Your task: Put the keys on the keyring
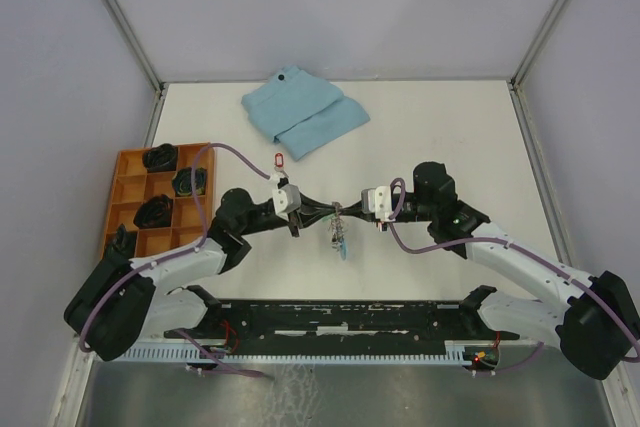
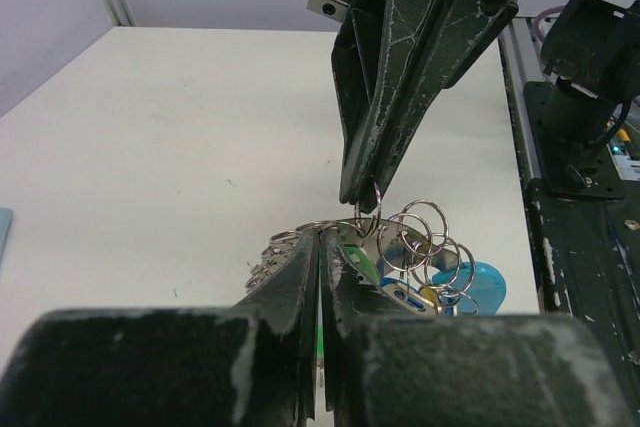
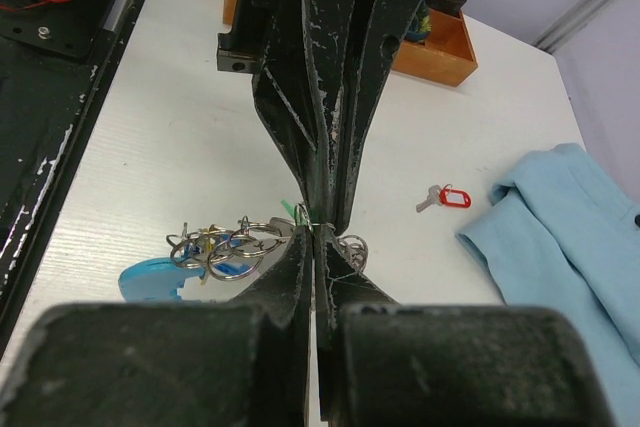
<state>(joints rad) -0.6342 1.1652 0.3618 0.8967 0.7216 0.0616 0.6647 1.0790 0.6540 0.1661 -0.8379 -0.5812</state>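
Now L claw (image 2: 320, 243) pinches green key (image 2: 360, 263), R claw (image 3: 312, 237) pinches keyring (image 2: 425, 237).

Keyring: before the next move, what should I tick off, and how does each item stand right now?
1. Grip on key: left gripper shut on green key: ok.
2. Hold on ring: right gripper pinches a loop of the keyring: ok.
3. Threading: green key onto keyring: cannot tell, fingers hide it.
4. Remaining: red key on keyring: not ok, loose on the table beside the cloth.
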